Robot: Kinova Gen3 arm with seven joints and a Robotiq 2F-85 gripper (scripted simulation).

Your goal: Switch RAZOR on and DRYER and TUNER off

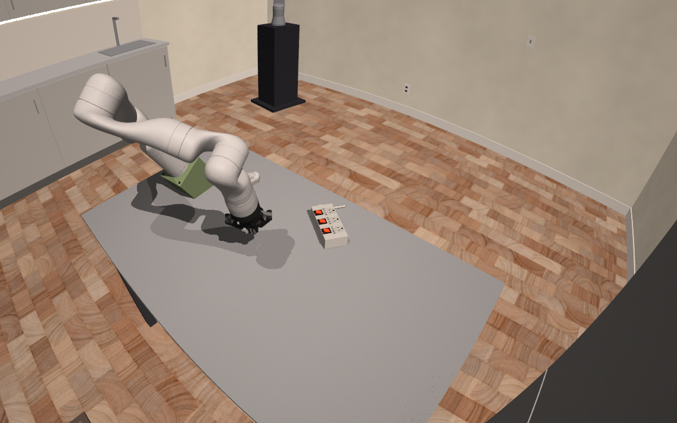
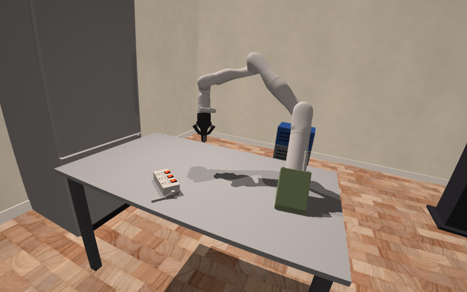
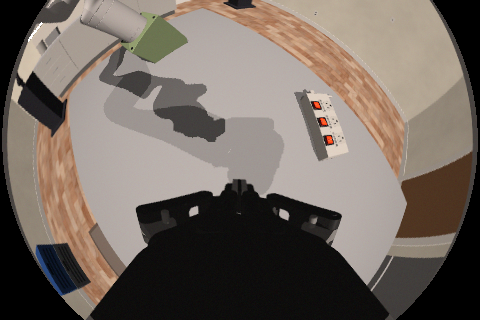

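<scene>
The white power strip (image 1: pixel 328 227) lies flat on the grey table, switches facing up, with three red-orange rocker switches in a row and a short grey cord stub at one end. It also shows in the exterior view (image 2: pixel 166 181) and in the wrist view (image 3: pixel 323 124). The labels are too small to read. My gripper (image 1: pixel 251 226) is shut and empty, pointing down, high above the table and well to the side of the strip. It shows in the exterior view (image 2: pixel 203 138) and in the wrist view (image 3: pixel 239 188).
The arm's green base (image 2: pixel 292 190) stands on the table near one edge. A tall dark cabinet (image 2: pixel 64 72) stands beside the table. A black pedestal (image 1: pixel 277 65) stands on the floor beyond it.
</scene>
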